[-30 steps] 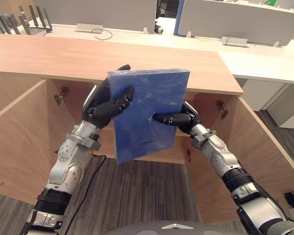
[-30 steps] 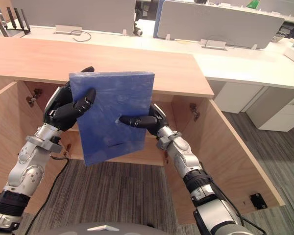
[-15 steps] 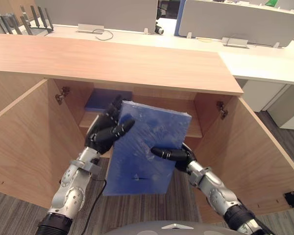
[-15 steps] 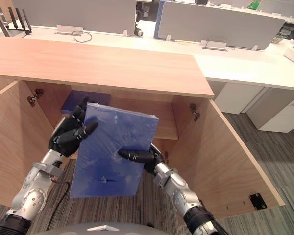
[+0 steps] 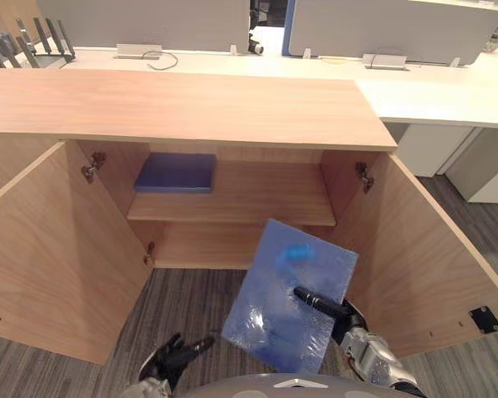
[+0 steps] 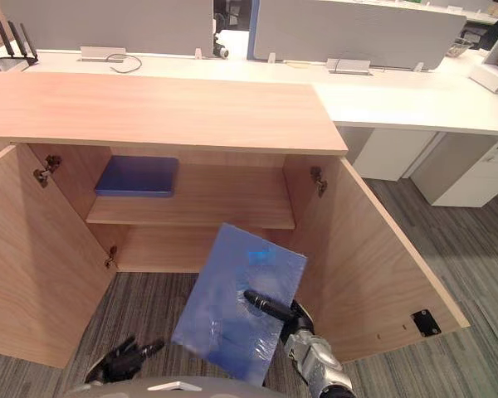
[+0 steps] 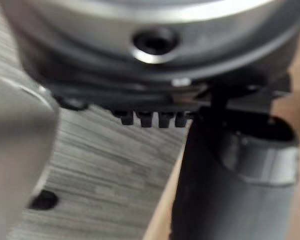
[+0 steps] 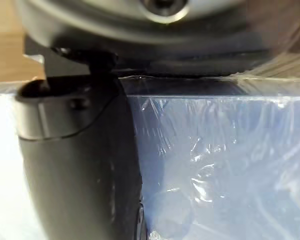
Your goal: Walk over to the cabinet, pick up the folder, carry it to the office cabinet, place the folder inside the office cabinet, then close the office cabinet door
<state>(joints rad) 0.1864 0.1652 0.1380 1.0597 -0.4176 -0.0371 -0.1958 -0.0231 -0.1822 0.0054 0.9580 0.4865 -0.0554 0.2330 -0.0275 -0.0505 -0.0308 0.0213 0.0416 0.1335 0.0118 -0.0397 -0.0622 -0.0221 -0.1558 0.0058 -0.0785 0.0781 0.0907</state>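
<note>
The blue plastic-wrapped folder (image 5: 288, 297) hangs tilted, low in front of the open wooden cabinet (image 5: 191, 108), before its lower right compartment. My right hand (image 5: 349, 321) pinches its lower right part: the thumb lies across the front face and the fingers are hidden behind it. The right wrist view has the thumb (image 8: 85, 165) pressed on the crinkled blue cover (image 8: 225, 165). My left hand (image 5: 175, 356) is down by the carpet at the lower left, apart from the folder, fingers spread and holding nothing.
Both cabinet doors stand wide open, the left door (image 5: 50, 249) and the right door (image 5: 436, 249). A second blue folder (image 5: 176, 172) lies flat on the left of the inner shelf (image 5: 257, 195). White desks (image 5: 432, 87) with grey screens run behind.
The folder has come down from chest height to low before the cabinet. My left hand has let go of it and dropped to the lower left; the right hand alone holds it.
</note>
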